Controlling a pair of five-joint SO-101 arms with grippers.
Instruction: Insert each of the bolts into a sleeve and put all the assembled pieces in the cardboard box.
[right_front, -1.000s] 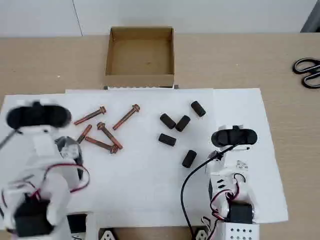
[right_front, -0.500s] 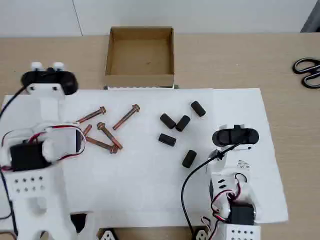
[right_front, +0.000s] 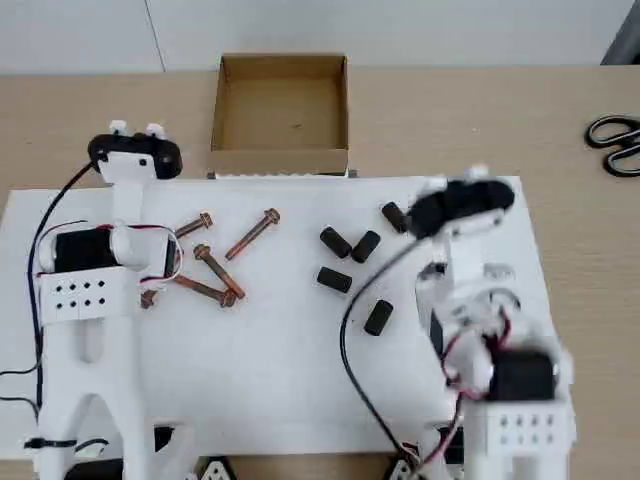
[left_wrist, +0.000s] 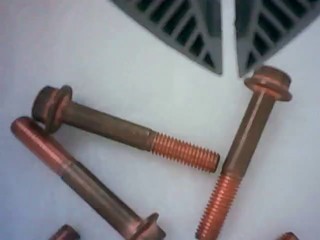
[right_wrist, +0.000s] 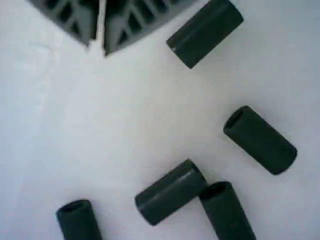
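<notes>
From the high view, the left arm (right_front: 100, 270) stands over the near end of the bolts (right_front: 252, 233). The right arm (right_front: 480, 300) stretches across the sheet (right_front: 280, 380) beside the sleeves (right_front: 335, 281). The box (right_front: 280, 160) lies beyond both arms at the sheet's far edge, open-topped, and bare sheet separates bolts from sleeves. Scissors (right_front: 615, 145) sit far off at the table (right_front: 100, 110) edge.

Since a second ago both arms have swung forward from the near edge. The right one now partly covers the farthest sleeve, while the bolts and sleeves in view lie as before.

In the left wrist view, the left gripper (left_wrist: 229, 70) is nearly closed and holds nothing. One bolt head (left_wrist: 270, 82) lies just off a fingertip, and two more bolts lie farther out (touching each other).

In the right wrist view, the right gripper (right_wrist: 100, 47) shows only a sliver of gap and is also empty. The nearest sleeve (right_wrist: 205, 32) is just beside it, with four more farther off.
</notes>
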